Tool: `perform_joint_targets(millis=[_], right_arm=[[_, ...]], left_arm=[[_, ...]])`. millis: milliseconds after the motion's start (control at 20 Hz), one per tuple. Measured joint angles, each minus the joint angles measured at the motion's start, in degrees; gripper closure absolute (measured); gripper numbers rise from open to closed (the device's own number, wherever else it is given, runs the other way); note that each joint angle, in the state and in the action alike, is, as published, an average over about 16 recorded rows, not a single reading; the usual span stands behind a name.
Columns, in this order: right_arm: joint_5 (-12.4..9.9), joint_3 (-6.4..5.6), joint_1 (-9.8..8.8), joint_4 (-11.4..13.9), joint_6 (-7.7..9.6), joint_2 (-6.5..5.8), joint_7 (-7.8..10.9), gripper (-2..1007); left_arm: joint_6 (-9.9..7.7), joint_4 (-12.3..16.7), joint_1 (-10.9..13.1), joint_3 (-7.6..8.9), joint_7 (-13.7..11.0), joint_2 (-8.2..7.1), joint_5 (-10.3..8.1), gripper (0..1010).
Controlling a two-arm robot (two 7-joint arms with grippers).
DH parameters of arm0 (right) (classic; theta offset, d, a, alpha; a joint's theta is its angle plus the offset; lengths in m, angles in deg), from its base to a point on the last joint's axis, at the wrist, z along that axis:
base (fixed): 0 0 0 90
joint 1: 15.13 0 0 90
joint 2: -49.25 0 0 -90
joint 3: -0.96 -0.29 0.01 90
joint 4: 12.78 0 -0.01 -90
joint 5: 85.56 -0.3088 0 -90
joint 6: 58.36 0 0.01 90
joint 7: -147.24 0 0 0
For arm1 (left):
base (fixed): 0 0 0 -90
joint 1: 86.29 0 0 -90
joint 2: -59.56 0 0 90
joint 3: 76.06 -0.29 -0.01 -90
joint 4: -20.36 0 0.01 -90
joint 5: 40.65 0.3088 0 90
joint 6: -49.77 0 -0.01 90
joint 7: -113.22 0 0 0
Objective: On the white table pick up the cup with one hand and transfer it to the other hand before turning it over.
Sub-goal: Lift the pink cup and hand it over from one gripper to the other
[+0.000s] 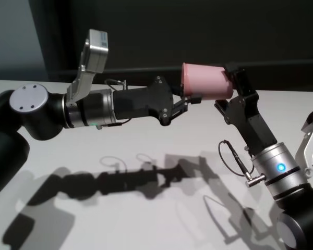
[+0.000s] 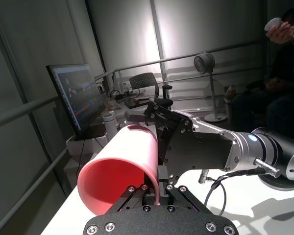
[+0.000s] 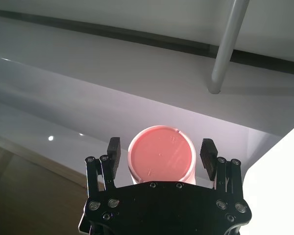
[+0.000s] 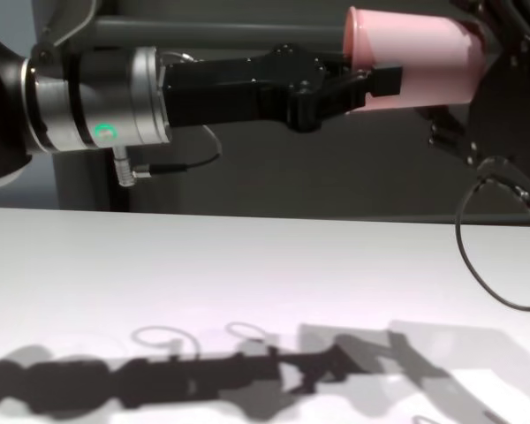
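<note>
The pink cup (image 1: 206,82) hangs on its side in the air above the white table (image 1: 146,143). My left gripper (image 1: 190,99) reaches in from the left and is shut on the cup's rim wall (image 2: 154,188), with one finger inside the mouth. My right gripper (image 1: 227,87) comes up from the right. It stands open around the cup's closed bottom end, and its fingertips (image 3: 113,146) lie on either side of the cup (image 3: 160,157) with small gaps. The chest view shows the cup (image 4: 424,62) high up between both grippers.
Both arms cast shadows on the table (image 4: 247,265) below. A thin black cable loop (image 1: 232,156) hangs off the right wrist. Beyond the table, the left wrist view shows a monitor (image 2: 76,95), a chair (image 2: 144,83) and a seated person (image 2: 279,58).
</note>
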Motion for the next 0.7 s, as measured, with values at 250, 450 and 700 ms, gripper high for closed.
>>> perform_joint_targets(millis=[250, 450, 700], right_arm=[[-0.32, 0.4, 0.04, 0.0, -0.47, -0.48, -0.03, 5], [-0.5, 0.57, 0.07, -0.01, -0.68, -0.73, -0.06, 5], [-0.64, 0.67, 0.1, -0.02, -0.75, -0.86, -0.1, 27]], left_arm=[[0.0, 0.0, 0.0, 0.0, 0.0, 0.0, 0.0, 961], [0.0, 0.0, 0.0, 0.0, 0.0, 0.0, 0.0, 961], [0.0, 0.0, 0.0, 0.0, 0.0, 0.0, 0.0, 961]])
